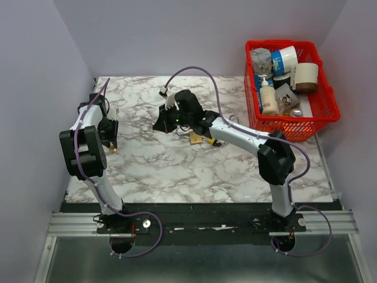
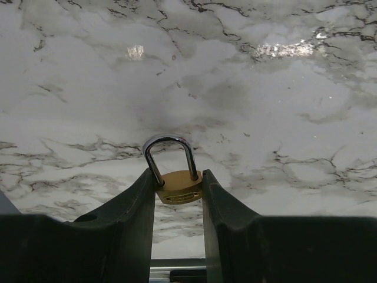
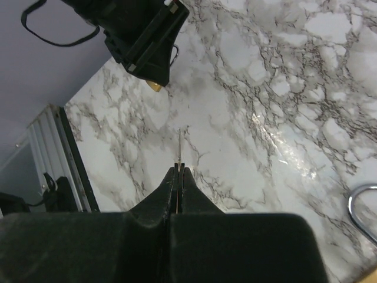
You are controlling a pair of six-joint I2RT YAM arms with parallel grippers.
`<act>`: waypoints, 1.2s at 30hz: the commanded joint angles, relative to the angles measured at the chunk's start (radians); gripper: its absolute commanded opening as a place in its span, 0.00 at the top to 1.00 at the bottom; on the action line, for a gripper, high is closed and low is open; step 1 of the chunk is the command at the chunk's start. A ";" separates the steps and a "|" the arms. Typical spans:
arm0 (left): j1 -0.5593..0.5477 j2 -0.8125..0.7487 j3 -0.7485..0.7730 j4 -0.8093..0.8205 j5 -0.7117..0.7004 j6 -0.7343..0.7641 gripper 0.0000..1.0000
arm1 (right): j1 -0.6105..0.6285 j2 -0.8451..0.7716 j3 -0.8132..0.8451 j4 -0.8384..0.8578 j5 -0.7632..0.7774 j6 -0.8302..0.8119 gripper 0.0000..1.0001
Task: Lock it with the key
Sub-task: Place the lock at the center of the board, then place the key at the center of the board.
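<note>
Over on the left, the left tool (image 2: 178,178) has its jaws narrowed onto a small brass padlock (image 2: 179,190), pinching the body from both sides. The steel shackle (image 2: 169,141) sticks out past the fingertips, and from where I stand both its legs seem to run down into the body, though I can't tell if it has clicked home. The tool hangs a little above the marble bench (image 1: 153,171), near its left edge.

Toward the middle, the right tool (image 3: 178,171) is pressed fully together on a key (image 3: 179,147). Only the thin blade shows, poking straight out beyond the tips and pointing toward the left tool, with a clear gap of bench between blade and padlock.

Behind the right tool, under its arm, a brass-coloured piece (image 1: 196,138) lies flat on the bench; I can't make out what it is.

Far to the right of both tools, at the back corner, sits a red basket (image 1: 283,127) packed with a pump bottle (image 1: 268,97), a roll of tape (image 1: 306,76) and other containers.
</note>
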 commanded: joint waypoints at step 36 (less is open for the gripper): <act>0.044 -0.393 -0.091 0.327 0.713 -0.786 0.47 | 0.015 -0.064 -0.037 0.050 0.075 0.142 0.99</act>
